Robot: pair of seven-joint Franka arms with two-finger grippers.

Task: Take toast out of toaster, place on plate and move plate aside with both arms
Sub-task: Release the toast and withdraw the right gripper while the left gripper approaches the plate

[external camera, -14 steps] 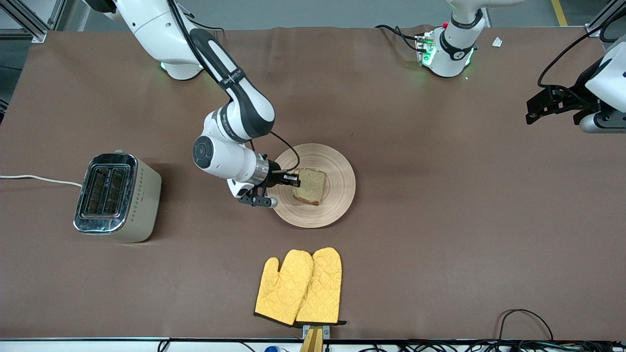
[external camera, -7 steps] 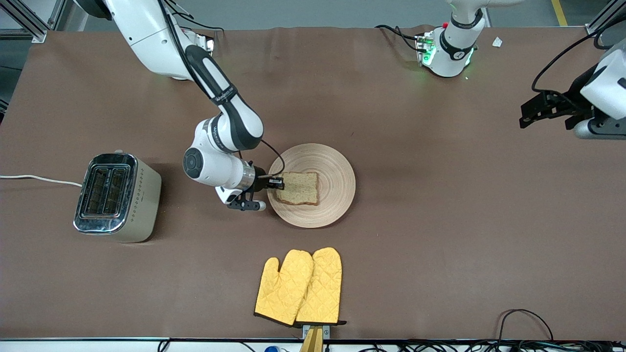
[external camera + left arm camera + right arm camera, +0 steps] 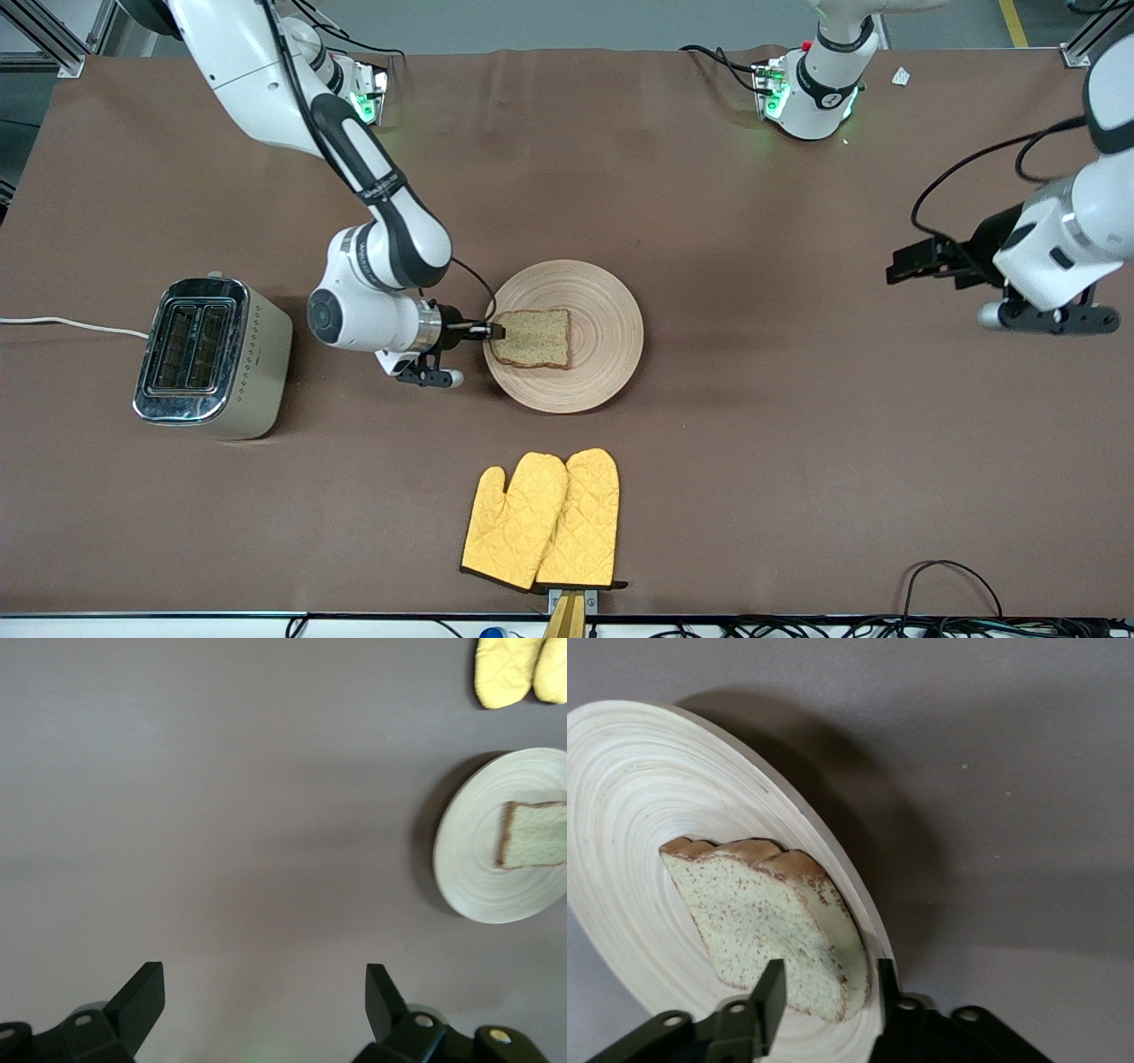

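Note:
The toast, a speckled tan slice with a darker crust, lies on the round pale plate, on the side toward the right arm's end of the table. My right gripper is low at the plate's rim. In the right wrist view its fingers stand open on either side of the toast's near end, with a strip of plate showing beside one finger. My left gripper hangs open and empty over bare table toward the left arm's end. Its wrist view shows the plate and the toast some way off.
A silver two-slot toaster stands toward the right arm's end, its white cord running off the table. A pair of yellow quilted oven mitts lies nearer the front camera than the plate and also shows in the left wrist view. Brown cloth covers the table.
The toast went from tilted in my right gripper to lying flat on the plate, and that gripper drew back toward the toaster. My left arm swung in from the table's end toward the plate.

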